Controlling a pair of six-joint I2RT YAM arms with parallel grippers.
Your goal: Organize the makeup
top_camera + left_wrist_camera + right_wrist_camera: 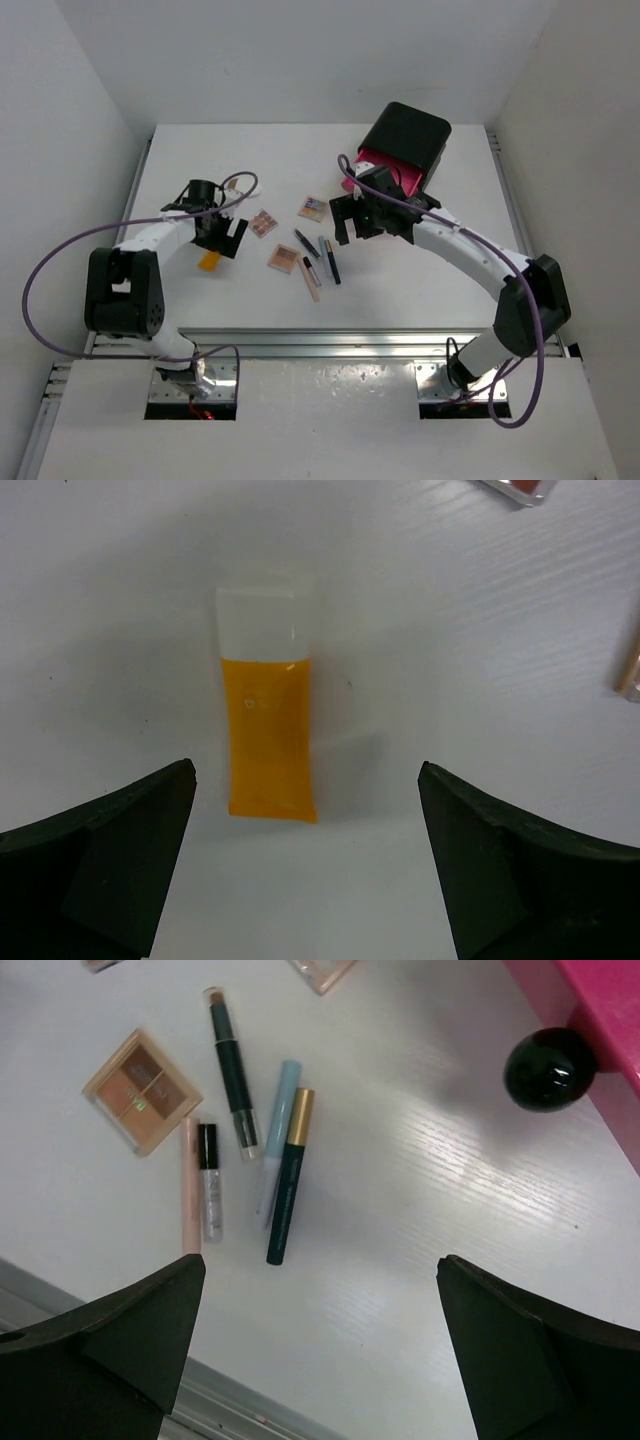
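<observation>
An orange tube with a clear cap [268, 735] lies flat on the white table, just ahead of my open, empty left gripper [305, 880]; in the top view the tube [208, 262] is at that gripper [222, 244]. Three square palettes [263, 222] [313, 207] [283, 258] lie mid-table. Beside them lie a black stick [232, 1065], a pale-blue pencil [278, 1135], a dark tube with gold cap [288, 1175], a clear gloss [209, 1180] and a peach pencil [190, 1185]. My right gripper [320, 1360] hovers open and empty right of them. A white puff shows behind my left gripper.
A black box [405, 135] stands at the back right with a pink drawer [600, 1000] pulled out and its black knob [548, 1068] close to my right gripper [350, 230]. The table's metal front rail [230, 1405] runs below the pencils.
</observation>
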